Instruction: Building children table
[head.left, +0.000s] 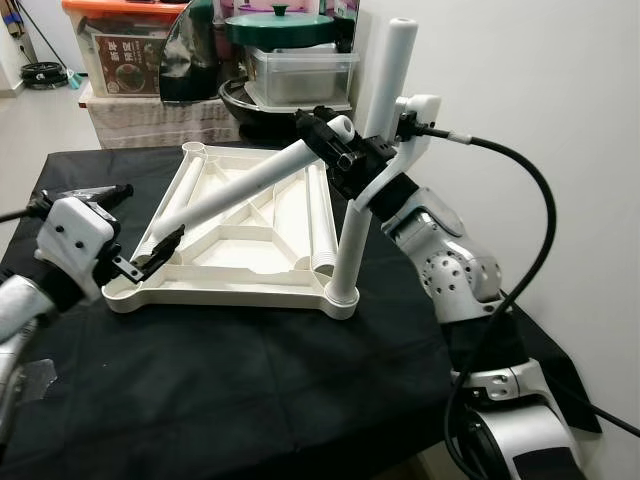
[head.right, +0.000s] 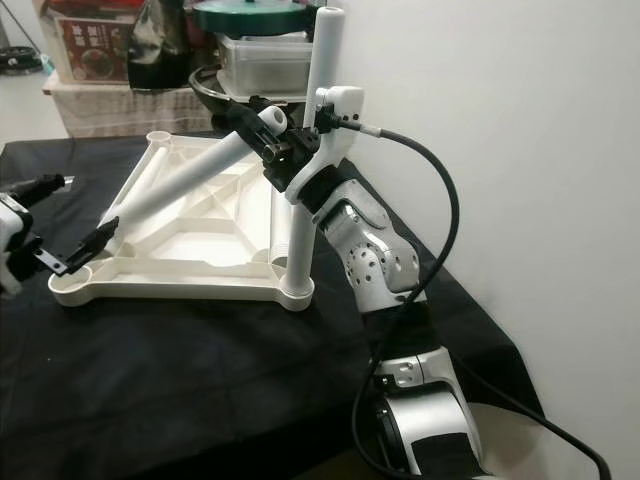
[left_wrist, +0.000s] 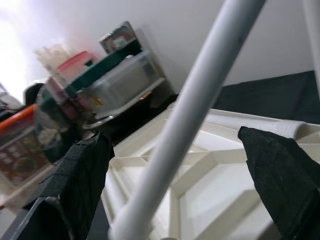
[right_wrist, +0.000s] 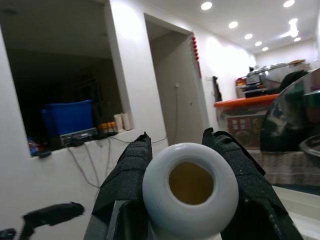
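I see the white table top (head.left: 240, 240) lying upside down on the black cloth (head.left: 250, 380) that covers the work surface, its ribbed underside facing up. One white leg (head.left: 365, 170) stands upright in the near right corner socket. Another leg (head.left: 235, 190) lies on a slant across the frame, its low end near the near left corner and its high end raised towards the upright one.

My right gripper (head.left: 335, 135) has its two black fingers closed around the raised end of the slanting leg; in the right wrist view the hollow tube end (right_wrist: 191, 187) sits pinched between both pads. My left gripper (head.left: 150, 255) is at the near left corner of the table top, fingers spread wide apart with nothing gripped; in the left wrist view the slanting leg (left_wrist: 185, 125) runs between the two open fingers (left_wrist: 80, 180) without touching them.

Behind the table are stacked storage boxes (head.left: 125, 45) and a green lid (head.left: 280, 25) on a clear container.
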